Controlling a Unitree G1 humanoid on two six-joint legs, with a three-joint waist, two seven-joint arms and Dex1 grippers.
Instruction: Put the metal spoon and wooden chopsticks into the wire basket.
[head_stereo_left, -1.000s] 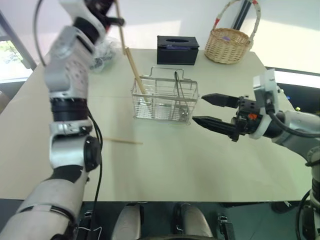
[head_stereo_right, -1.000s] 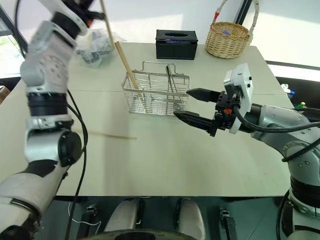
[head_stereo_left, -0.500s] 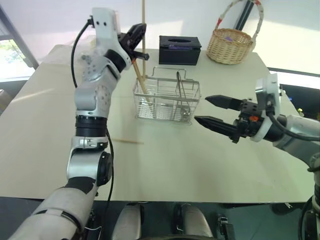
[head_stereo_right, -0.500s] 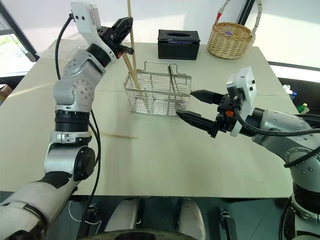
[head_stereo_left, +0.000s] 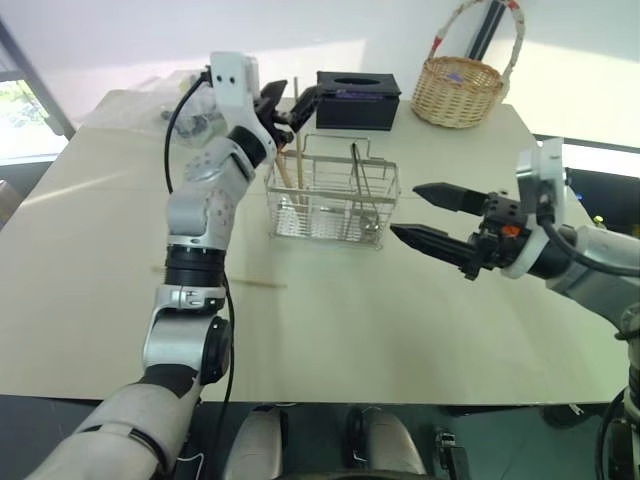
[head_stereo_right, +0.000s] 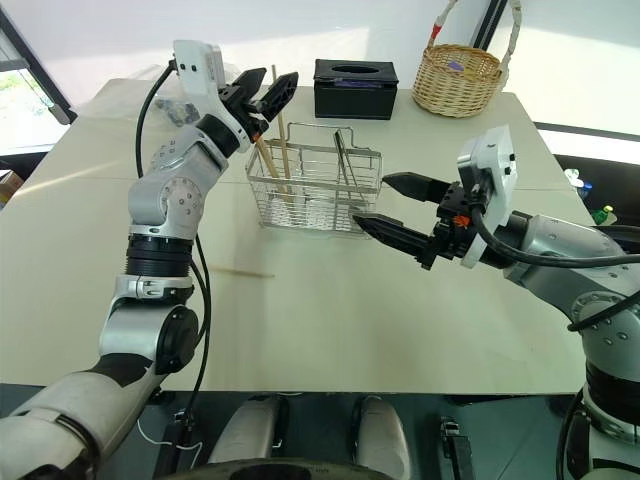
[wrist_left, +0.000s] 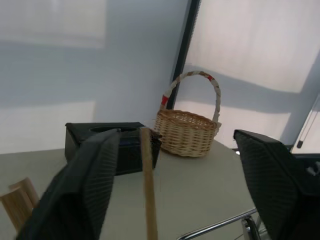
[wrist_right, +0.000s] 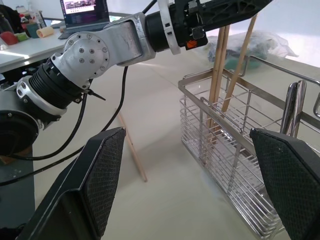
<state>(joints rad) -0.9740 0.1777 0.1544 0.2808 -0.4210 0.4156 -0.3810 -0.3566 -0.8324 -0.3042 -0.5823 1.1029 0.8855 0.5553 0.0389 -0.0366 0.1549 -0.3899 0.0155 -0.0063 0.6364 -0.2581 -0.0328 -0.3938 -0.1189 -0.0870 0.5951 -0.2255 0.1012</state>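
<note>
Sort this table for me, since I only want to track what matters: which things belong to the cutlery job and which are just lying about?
Belong to the job:
wire basket
wooden chopsticks in the basket
wooden chopstick on the table
metal spoon in the basket

Just lying about:
black tissue box
wicker basket
plastic bag

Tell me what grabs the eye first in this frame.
The left gripper stands open right above the wire basket at mid-table, with chopsticks standing in the basket's left end and the spoon upright further right. One more chopstick lies flat on the table in front of the basket, and the right gripper hangs open beside the basket's right end.
</note>
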